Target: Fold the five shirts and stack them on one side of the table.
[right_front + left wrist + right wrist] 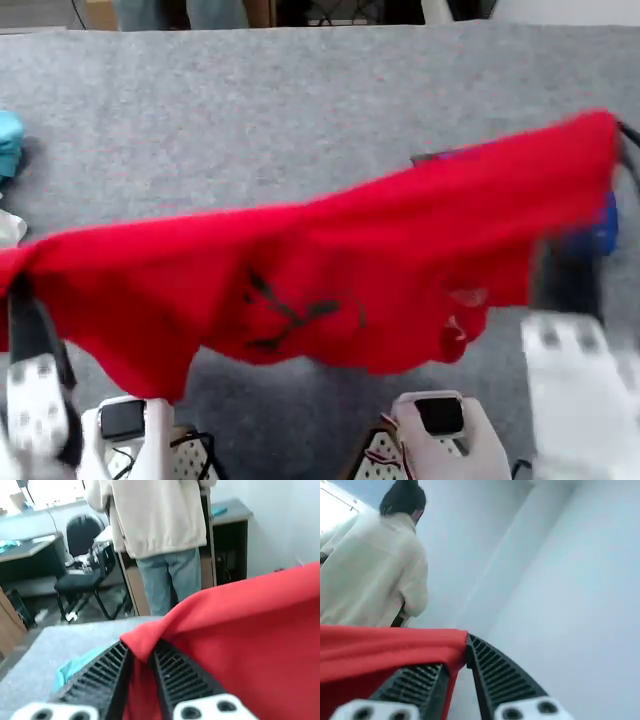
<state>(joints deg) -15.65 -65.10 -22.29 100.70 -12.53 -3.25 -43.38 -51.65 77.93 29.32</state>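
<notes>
Left gripper (141, 649) and right gripper (457, 652) each clamp one end of the red shirt (330, 270) stretched across mid-frame; I judge I should lower both evenly, keeping tension.

Red shirt (330, 270) stretched aloft, dark print, teal shirt (8, 140) at table (300, 100) edge

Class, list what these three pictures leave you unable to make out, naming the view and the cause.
High view: the red shirt covers the middle of the table.
High view: the blue thing at the shirt's edge is blurred and unidentifiable.
High view: the teal cloth is cut off by the picture's edge.
</notes>
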